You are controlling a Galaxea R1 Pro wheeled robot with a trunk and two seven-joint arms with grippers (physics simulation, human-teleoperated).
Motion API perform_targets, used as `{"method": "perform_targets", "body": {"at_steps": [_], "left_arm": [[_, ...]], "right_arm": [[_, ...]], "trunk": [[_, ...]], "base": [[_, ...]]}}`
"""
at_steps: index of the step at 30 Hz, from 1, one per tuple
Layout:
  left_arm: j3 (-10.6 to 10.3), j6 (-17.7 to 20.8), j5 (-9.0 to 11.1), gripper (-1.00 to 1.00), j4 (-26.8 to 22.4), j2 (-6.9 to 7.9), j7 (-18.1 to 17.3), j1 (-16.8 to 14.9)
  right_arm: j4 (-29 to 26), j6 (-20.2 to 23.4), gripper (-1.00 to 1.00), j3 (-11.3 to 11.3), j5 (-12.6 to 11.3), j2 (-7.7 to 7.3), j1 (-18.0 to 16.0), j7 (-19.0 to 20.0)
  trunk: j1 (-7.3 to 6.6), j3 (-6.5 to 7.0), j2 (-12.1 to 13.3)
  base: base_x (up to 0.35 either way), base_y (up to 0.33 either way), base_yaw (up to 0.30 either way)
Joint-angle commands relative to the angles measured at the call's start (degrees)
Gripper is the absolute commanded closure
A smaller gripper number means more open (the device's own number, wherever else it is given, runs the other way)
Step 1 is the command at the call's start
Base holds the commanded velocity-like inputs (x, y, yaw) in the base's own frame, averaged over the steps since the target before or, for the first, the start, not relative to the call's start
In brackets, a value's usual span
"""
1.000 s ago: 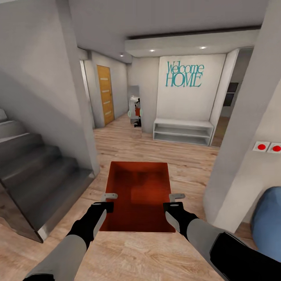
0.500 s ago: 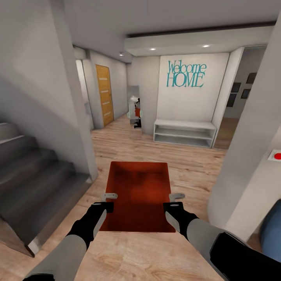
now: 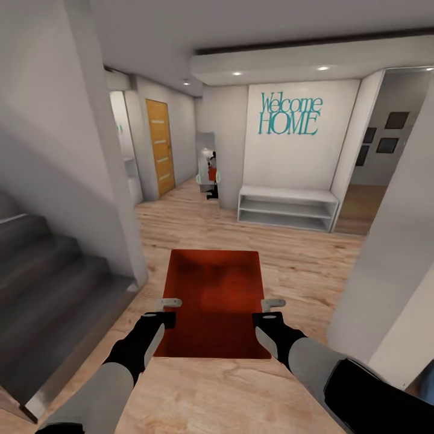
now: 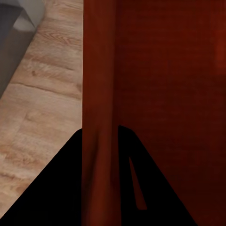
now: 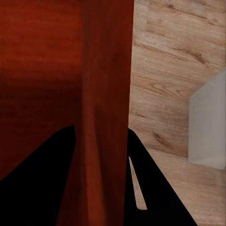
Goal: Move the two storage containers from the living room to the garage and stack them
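Your left tool (image 3: 169, 308) pinches the left long wall of the storage container (image 3: 212, 301), and your right tool (image 3: 272, 308) pinches the right wall; in each wrist view a dark finger sits either side of the orange-red wall (image 4: 99, 117). Gripping opposite walls keeps the bin level and centred ahead of you, clear of the wood plank floor (image 3: 289, 259). The bin hangs at 6 o'clock in the head view. Stairs (image 3: 42, 283) lie at 9 o'clock, a white shelf (image 3: 287, 208) at 3 o'clock, an orange door (image 3: 160, 147) at 11 o'clock. You're in a hallway, so I judge the carry unfinished.
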Motion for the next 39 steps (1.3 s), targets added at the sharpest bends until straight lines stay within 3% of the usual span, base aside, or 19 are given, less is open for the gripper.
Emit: {"method": "perform_targets", "body": {"at_steps": [1, 39], "left_arm": [[0.29, 0.37, -0.05, 1.0, 0.09, -0.88, 0.02, -0.03], [0.29, 0.34, -0.06, 1.0, 0.07, -0.88, 0.02, -0.03]], "right_arm": [[-1.73, -3.2, 1.0, 2.91, 1.29, 0.02, -0.06, -0.14], [-1.74, -3.18, 1.0, 2.91, 1.29, 0.02, -0.06, -0.15]], "trunk": [[0.07, -0.13, -0.13], [0.07, -0.13, -0.13]], "base": [[0.322, 0.0, 0.0], [0.322, 0.0, -0.02]]}}
